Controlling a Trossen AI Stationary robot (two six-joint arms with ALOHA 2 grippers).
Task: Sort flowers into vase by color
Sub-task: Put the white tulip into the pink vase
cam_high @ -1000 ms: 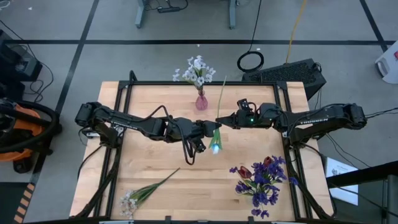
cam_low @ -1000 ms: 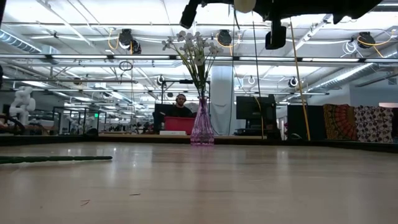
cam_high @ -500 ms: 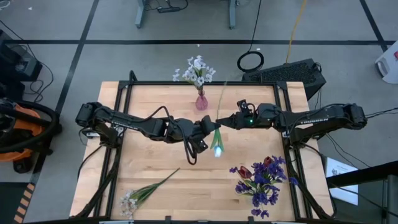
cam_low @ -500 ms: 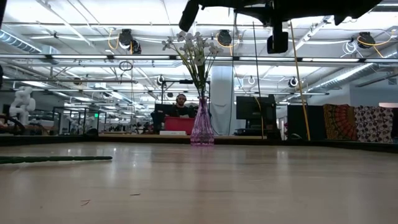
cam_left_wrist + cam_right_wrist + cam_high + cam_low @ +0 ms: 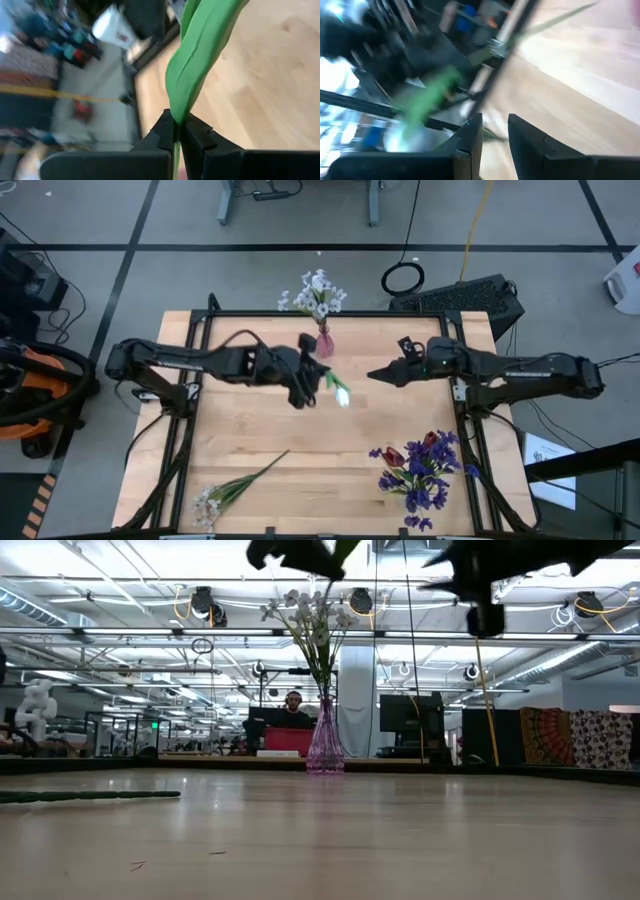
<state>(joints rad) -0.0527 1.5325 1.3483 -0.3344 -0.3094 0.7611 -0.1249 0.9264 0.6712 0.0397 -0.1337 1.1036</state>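
The two arms, joined at mid-tabletop a second ago, have parted. The left tool [image 5: 308, 380] now carries the white tulip [image 5: 340, 393] alone, fingers pinched tight on its stem, near the pink vase [image 5: 323, 340]. The right tool [image 5: 374, 376] has drawn back toward its side, fingers slightly apart and holding nothing. Both arms stretch out level above the tabletop [image 5: 250, 430].

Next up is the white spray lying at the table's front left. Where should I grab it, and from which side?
Take the bare green stem past the leaves, not the blossom head. The spray lies flat and slanted, so probably come straight down with the pincer fingers across the stem. The left pincer is shut on a white tulip.
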